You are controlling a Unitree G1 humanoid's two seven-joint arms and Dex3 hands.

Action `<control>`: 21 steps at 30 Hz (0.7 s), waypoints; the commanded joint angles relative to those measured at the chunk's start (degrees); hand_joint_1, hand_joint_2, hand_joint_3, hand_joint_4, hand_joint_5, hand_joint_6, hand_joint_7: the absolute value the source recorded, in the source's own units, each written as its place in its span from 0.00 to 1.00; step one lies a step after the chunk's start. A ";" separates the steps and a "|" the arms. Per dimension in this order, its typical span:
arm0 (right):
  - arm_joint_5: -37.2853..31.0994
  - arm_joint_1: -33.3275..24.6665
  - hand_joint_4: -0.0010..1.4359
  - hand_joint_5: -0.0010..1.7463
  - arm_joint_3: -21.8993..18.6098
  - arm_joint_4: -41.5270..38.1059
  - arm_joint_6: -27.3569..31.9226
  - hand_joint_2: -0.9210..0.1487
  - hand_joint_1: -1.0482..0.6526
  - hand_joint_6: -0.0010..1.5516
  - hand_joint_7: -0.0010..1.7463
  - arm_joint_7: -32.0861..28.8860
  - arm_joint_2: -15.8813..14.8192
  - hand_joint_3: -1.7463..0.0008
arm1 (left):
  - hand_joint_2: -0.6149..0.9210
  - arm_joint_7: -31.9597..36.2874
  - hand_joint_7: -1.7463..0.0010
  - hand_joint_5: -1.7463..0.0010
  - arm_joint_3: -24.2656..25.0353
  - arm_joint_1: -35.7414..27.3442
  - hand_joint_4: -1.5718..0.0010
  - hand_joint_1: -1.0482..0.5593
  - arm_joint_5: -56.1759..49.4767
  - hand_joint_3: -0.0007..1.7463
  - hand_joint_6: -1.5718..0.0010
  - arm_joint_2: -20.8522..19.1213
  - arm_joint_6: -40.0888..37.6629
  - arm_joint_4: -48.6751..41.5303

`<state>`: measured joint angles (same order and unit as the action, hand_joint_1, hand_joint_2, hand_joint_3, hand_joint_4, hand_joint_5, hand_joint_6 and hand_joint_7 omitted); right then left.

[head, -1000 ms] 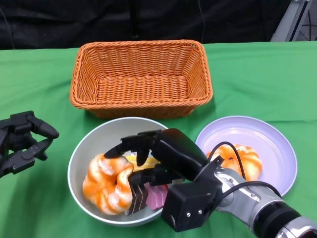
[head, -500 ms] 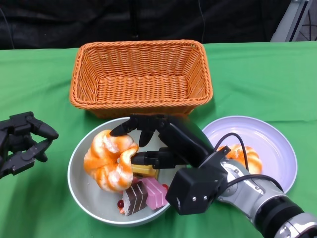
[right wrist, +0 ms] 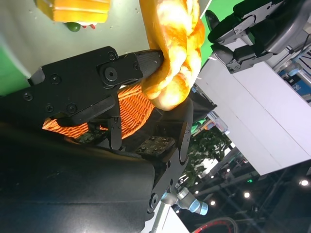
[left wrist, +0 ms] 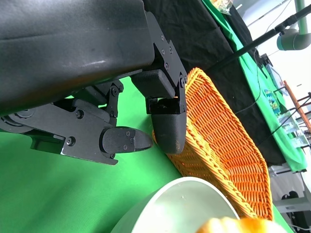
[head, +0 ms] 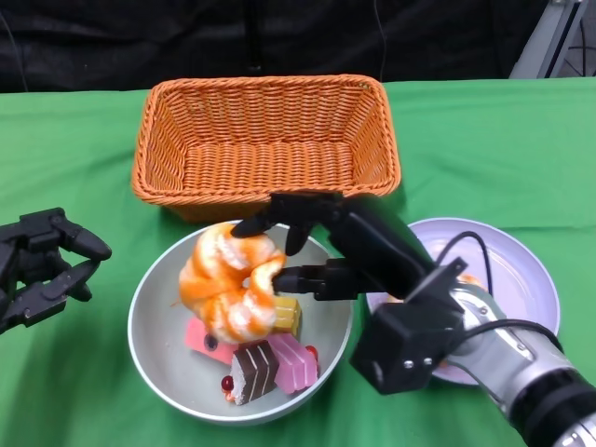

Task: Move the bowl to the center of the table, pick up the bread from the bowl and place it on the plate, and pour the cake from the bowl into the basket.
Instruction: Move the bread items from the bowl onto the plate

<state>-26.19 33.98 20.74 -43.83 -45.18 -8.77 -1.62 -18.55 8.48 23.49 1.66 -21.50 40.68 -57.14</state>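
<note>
Now the right hand (head: 312, 251) pinches the bread (head: 230, 281) between its fingers and holds it up over the bowl (head: 149, 307). The cakes (head: 270, 363) sit in the bowl below. The left hand (head: 42, 264) waits by the side, holding nothing, with its fingers a little apart. This looks like the bread step. Next, the robot should carry the bread across to the plate (head: 521, 270), where another bread seems to lie mostly hidden behind the arm, and let go. The basket (head: 265, 140) stands behind the bowl.
</note>
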 commanded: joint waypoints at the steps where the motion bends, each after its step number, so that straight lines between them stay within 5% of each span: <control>1: 3.54 -2.11 0.38 0.85 -2.12 3.41 -0.59 0.09 0.58 0.48 0.61 2.07 -1.90 0.70 | 1.00 0.31 0.37 0.22 0.17 0.37 0.51 0.60 -0.01 0.20 0.50 -0.73 0.44 -0.27; 6: 7.77 -5.77 0.41 0.84 -4.75 8.87 0.79 0.28 0.58 0.48 0.66 5.52 -3.49 0.46 | 1.00 -0.31 0.36 0.21 0.36 0.58 0.51 0.61 0.46 0.20 0.50 -0.74 0.28 -0.55; 21: 15.64 -20.17 0.43 0.82 -14.31 31.23 11.64 0.27 0.62 0.43 0.70 11.77 -9.06 0.43 | 1.00 -1.01 0.37 0.21 0.59 1.49 0.51 0.61 0.85 0.20 0.49 -1.46 -0.01 -2.40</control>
<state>-11.37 14.72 7.57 -14.38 -34.54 3.01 -9.57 -18.83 8.62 24.10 2.06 -21.84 40.71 -59.01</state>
